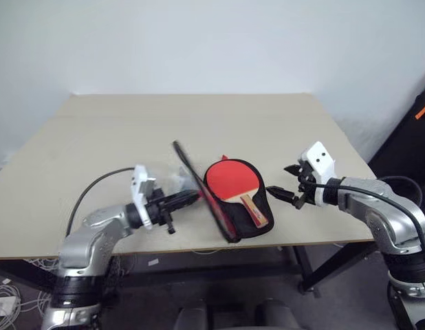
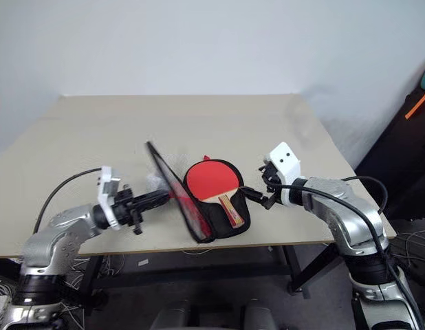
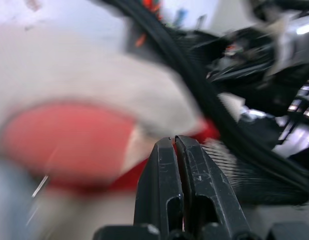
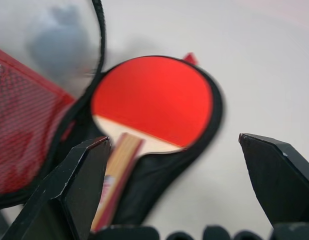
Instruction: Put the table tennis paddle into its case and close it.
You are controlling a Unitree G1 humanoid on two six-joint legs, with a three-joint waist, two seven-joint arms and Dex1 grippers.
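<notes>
Two robot arms reach over a pale surface [image 1: 95,137], one from each side. On the left, the left claw [image 1: 190,197] points across toward the middle, and its two black fingers [image 3: 162,190] are pressed tight together. Its tip is right at the raised flap of the case [image 1: 236,230], but the pictures are too blurry there to tell if it is pinching the flap or just touching it. The case lies open near the front edge of the surface. Its flap stands up on its edge, tilted, with a black zip rim and a red mesh inside. The other half of the case lies flat on the surface. The table tennis paddle [image 1: 231,179] rests in that flat half, red face up. Its striped wooden handle points toward the front edge. To the right of the case, the right claw [image 1: 287,183] hangs just beside the paddle and points down at it a little. Its fingers [image 4: 77,185] are spread wide apart and nothing is between them. It does not touch the case.
</notes>
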